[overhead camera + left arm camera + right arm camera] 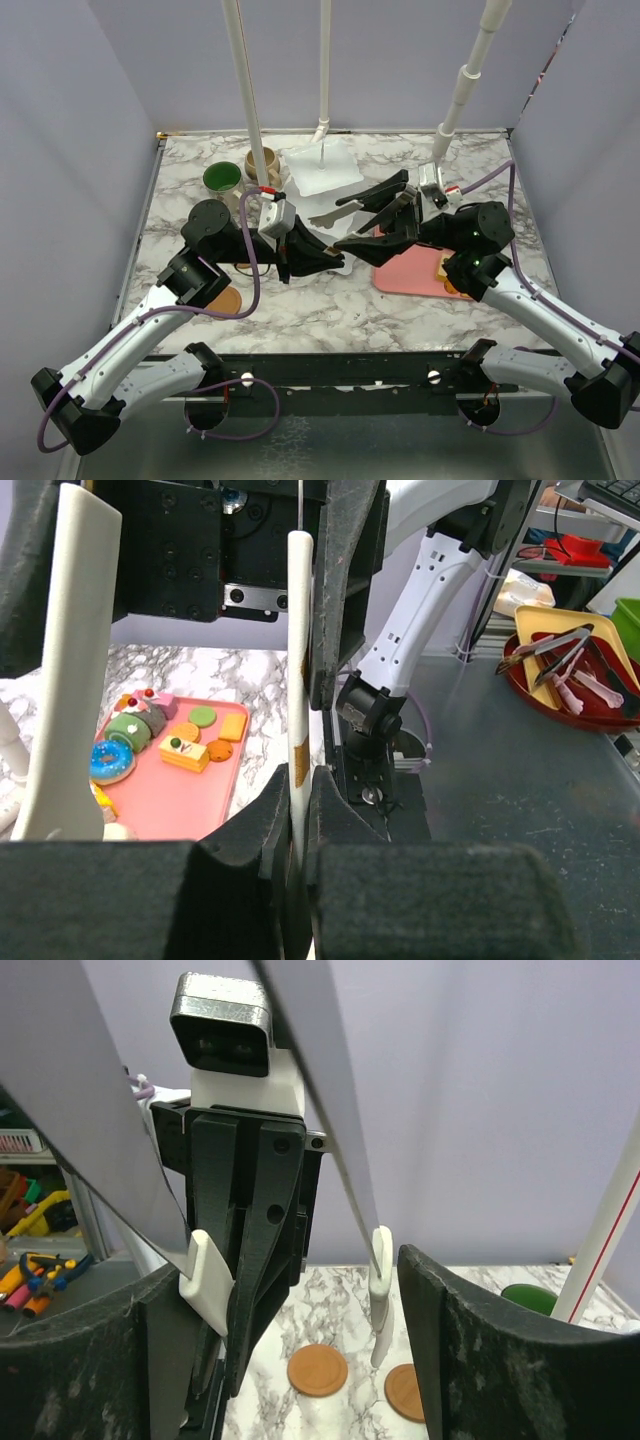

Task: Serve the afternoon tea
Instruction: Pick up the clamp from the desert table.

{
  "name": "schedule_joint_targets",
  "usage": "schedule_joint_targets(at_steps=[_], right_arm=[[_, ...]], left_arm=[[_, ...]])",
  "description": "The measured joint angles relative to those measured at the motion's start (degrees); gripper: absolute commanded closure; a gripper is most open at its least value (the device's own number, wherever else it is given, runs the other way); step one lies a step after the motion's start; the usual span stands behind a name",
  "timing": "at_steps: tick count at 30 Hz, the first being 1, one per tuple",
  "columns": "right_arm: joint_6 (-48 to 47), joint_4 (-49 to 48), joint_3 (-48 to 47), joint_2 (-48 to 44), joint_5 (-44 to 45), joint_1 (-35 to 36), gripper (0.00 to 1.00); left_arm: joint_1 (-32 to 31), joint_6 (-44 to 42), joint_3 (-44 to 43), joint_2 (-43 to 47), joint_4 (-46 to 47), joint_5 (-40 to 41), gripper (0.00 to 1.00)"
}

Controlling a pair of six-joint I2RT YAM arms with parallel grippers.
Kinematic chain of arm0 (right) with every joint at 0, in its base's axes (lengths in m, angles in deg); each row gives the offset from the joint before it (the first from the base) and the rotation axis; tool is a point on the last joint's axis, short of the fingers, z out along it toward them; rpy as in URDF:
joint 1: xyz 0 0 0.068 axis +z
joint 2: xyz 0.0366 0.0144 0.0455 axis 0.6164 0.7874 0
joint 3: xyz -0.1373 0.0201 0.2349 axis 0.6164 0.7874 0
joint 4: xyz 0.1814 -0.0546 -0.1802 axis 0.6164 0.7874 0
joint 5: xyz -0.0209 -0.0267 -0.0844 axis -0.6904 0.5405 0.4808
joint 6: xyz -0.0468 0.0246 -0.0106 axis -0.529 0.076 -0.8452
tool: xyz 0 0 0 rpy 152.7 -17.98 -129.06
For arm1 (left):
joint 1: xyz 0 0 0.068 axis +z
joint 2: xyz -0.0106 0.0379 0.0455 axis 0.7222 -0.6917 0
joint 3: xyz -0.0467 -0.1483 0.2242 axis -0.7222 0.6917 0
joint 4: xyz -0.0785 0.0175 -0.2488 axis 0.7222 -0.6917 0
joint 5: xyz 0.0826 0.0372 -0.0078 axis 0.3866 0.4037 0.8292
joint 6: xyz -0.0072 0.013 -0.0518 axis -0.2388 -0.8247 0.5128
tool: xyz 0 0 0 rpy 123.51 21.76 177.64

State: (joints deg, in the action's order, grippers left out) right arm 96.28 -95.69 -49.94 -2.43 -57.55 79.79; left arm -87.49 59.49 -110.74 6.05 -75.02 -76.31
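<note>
Left gripper (300,860) clamps one arm of the white tongs; the right gripper (300,1360), spread wide, holds them between its fingers in the air.

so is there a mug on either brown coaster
No, the right wrist view shows both brown coasters lying bare on the marble.

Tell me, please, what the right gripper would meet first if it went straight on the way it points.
Most likely the black left gripper, shut on an arm of the white tongs, which faces the right gripper head-on; depth is hard to judge.
</note>
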Motion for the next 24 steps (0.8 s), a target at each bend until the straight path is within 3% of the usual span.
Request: schedule_joint_targets(at_steps=[4, 6, 15, 24], right_arm=[[0.26, 0.13, 0.02, -0.15, -0.24, 0.33, 0.37], [0.28, 0.42, 0.09, -0.39, -0.13, 0.44, 0.37], [-2.82, 4.42, 3.13, -4.37, 7.08, 0.15, 0.37], [-9.07, 10.51, 11.08, -11.41, 22.95, 0.15, 0.41]], left_arm=[[0.07, -0.07, -0.02, -0.02, -0.04, 0.46, 0.98], [0.11, -0.13, -0.04, -0.04, -0.09, 0.68, 0.89], [-0.11, -3.96, -2.01, 0.04, -3.17, 2.14, 0.03], [-0.11, -10.54, -4.39, 2.95, -9.01, 9.27, 0.01]])
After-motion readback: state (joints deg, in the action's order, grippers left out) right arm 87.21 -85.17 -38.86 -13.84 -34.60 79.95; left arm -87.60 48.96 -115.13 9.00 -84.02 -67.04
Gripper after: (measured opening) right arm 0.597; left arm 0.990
